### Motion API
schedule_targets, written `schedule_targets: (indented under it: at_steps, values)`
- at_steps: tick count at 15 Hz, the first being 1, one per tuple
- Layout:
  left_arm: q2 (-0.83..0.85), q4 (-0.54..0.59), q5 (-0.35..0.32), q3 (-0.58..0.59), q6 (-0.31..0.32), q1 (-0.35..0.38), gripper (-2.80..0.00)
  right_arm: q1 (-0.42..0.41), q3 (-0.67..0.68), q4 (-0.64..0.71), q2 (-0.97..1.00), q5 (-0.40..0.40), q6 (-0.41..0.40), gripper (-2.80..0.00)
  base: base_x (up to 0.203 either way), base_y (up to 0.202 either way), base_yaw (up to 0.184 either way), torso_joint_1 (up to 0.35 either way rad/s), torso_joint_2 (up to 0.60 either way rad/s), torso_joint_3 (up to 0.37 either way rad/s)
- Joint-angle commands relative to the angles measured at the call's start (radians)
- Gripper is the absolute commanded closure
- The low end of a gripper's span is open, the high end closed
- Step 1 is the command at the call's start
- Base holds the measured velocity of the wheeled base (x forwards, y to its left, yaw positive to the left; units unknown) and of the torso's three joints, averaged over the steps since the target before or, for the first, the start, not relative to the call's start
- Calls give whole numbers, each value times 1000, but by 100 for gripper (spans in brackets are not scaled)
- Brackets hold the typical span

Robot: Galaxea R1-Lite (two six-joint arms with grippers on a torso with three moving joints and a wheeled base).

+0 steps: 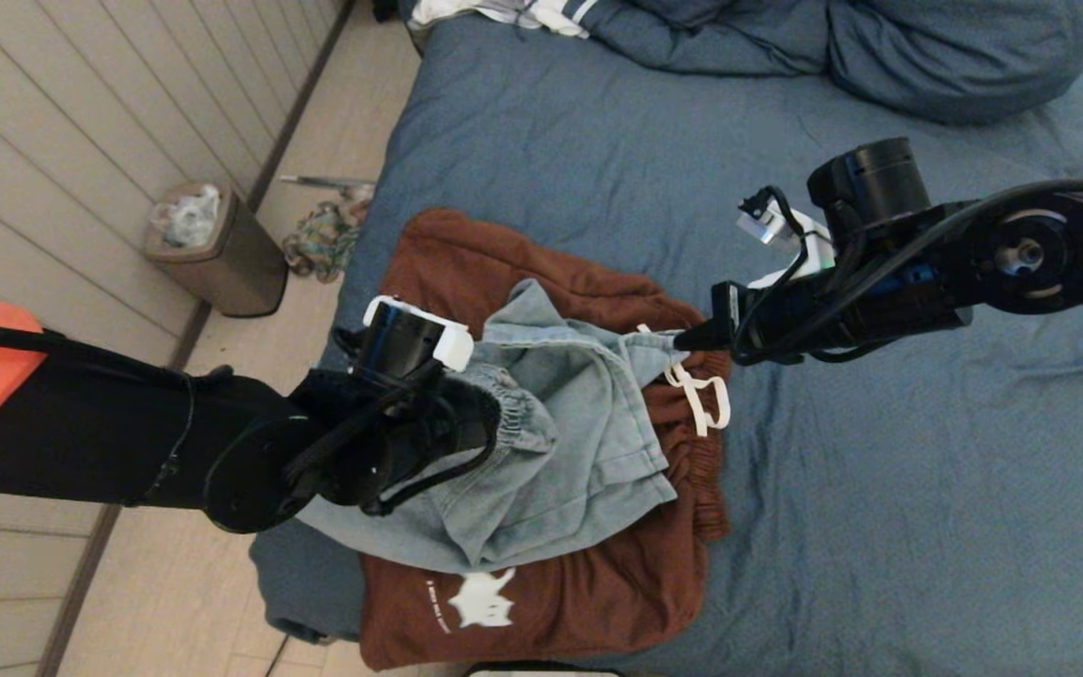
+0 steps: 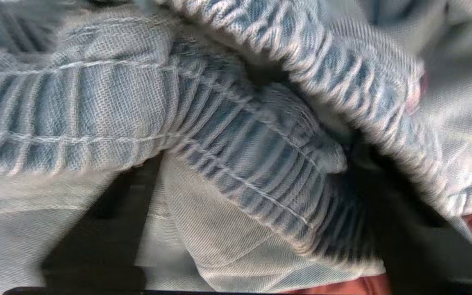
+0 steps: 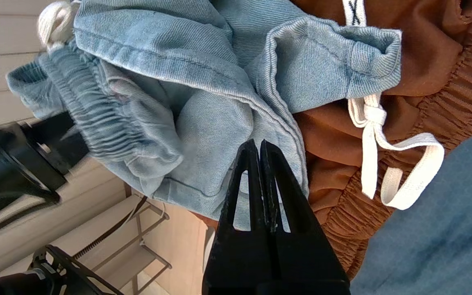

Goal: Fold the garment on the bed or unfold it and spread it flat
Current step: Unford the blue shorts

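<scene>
So here we've got the light denim shorts bunched on top of a brown garment, both near the left edge of the bed. Our left gripper is buried in the elastic waistband; it's still open and doesn't have hold of the cloth yet. Our right gripper hangs above the shorts' far right corner, by the white drawstring, fingers pressed together and empty. Our guess: one corner each, so we can stretch the shorts out flat.
</scene>
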Motion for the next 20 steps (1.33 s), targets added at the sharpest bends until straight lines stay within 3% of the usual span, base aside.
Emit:
schedule_targets:
  at_steps: [1, 7, 12, 15, 20]
  values:
    - [-12, 1, 1, -8, -1, 6, 0, 2, 0, 2, 1, 2, 1, 0, 0, 0, 0, 0, 0, 0]
    - [-27, 0, 4, -28, -5, 40, 0, 5, 1, 2, 4, 1, 1, 0, 0, 0, 0, 0, 0, 0]
    - [-115, 48, -19, -88, 3, 250, 0, 0, 0, 2, 9, 4, 6, 0, 0, 0, 0, 0, 0, 0]
    - [-139, 64, -90, -96, -9, 362, 0, 5, 8, 2, 11, 5, 11, 0, 0, 0, 0, 0, 0, 0]
    - [-155, 52, -161, 18, -46, 433, 0, 18, 18, 0, 49, 4, 9, 0, 0, 0, 0, 0, 0, 0]
